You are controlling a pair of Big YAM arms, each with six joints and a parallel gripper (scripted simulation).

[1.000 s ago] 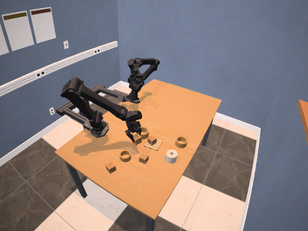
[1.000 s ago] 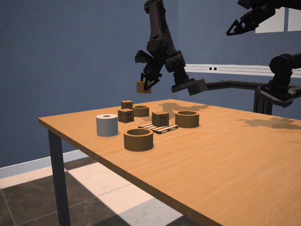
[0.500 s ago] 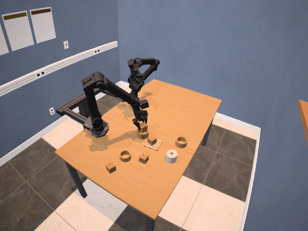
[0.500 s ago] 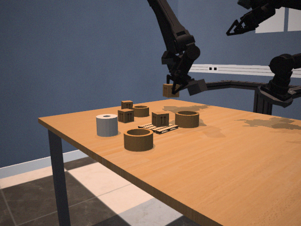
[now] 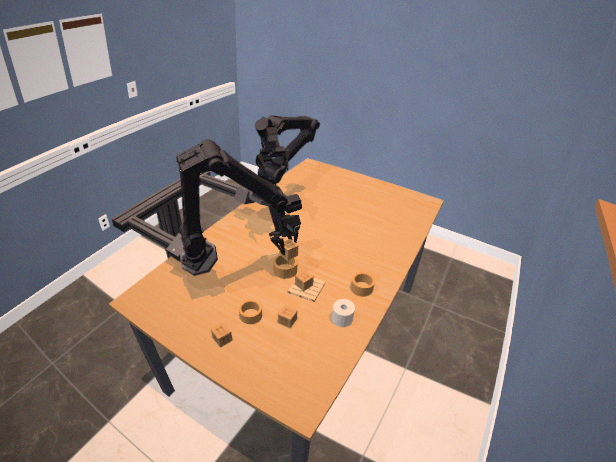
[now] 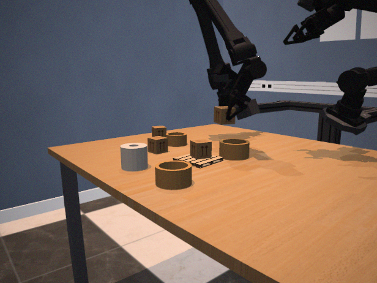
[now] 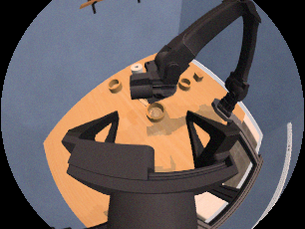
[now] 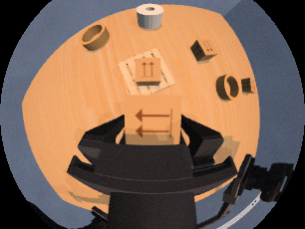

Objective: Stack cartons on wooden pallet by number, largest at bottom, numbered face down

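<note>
"Hanging above the table, one carton (image 5: 291, 250) (image 6: 221, 115) (image 8: 152, 116) is in the right gripper (image 5: 286, 244) (image 6: 228, 117) (image 7: 163, 91) (image 8: 152, 114), pinched by opposite sides!"

"And the pallet (image 5: 315, 293) (image 6: 211, 160) (image 8: 166, 82)?"

"Already bearing a single carton (image 5: 304, 281) (image 6: 201, 149) (image 8: 148, 70), arrows upward: the column's base, I reckon. Two more wait on the table, one near the pallet (image 5: 287, 316) (image 6: 157, 144) (image 8: 203, 51), one farther off (image 5: 221, 335) (image 6: 158, 131) (image 7: 197, 77) (image 8: 247, 85)."

"Left gripper (image 5: 271, 172) (image 6: 291, 38) (image 7: 152, 114)?"

"Spread wide, holding nothing, up out of the way!"

"Why that side grip?"

"Probably leaves the numbered face free for reading or setting down. No number shows, so I can't call the order. It must clear the brown ring (image 5: 285, 273) (image 6: 234, 152) (image 7: 154, 118) beside the pallet, then land square!"

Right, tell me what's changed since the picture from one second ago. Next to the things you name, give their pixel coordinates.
The right gripper (image 5: 289, 246) (image 6: 232, 116) (image 8: 152, 114), holding a carton (image 5: 291, 249) (image 6: 220, 115) (image 8: 151, 119), moved toward the left arm's side. Nothing was visibly grasped or released. The pallet (image 5: 313, 295) (image 6: 200, 165) (image 8: 165, 84), its carton (image 5: 304, 280) (image 6: 201, 149) (image 8: 148, 71) and the two cartons on the table stayed put.
</note>
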